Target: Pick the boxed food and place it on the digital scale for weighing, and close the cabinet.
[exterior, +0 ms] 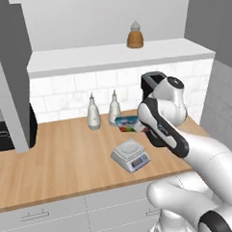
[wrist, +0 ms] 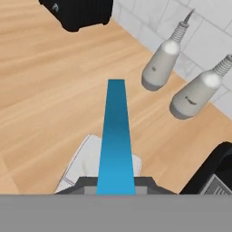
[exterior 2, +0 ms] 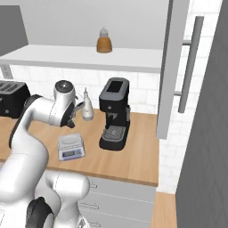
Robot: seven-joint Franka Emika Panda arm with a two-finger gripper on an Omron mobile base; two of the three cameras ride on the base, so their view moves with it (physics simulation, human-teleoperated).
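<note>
We had the small flat blue box of food [wrist: 116,136] clamped edge-on between the fingers of the two-finger gripper [wrist: 116,181], its narrow blue side running up the middle of the hand view. In the left base view its colourful red, green and white label [exterior: 128,123] showed just behind the arm's forearm, held in the air above the wooden counter [exterior: 57,159]. The small light-grey digital scale [exterior: 131,155], with its square top plate and sloped display panel, sat on the counter in front of the box and lower; in the hand view its pale plate [wrist: 81,165] lay under the box's near end.

To do this step well, we judged that the box should be brought squarely over the plate, turned so its broad face went down, and lowered until it rested before the fingers let go. Released on its edge or off-centre it would likely tip onto the counter. The two pale grey bottles [exterior: 103,111] by the tiled wall and the black coffee machine [exterior 2: 114,113] stood near enough to call for care.

The large grey upper wall cabinet door [exterior 2: 171,67] with its long vertical bar handle [exterior 2: 191,64] stood open, so closing was yet to be done; an amber jar [exterior 2: 103,41] sat on the white shelf.

We could read no brand or writing on the box, the scale's display or the machine; all were too small or blurred.
</note>
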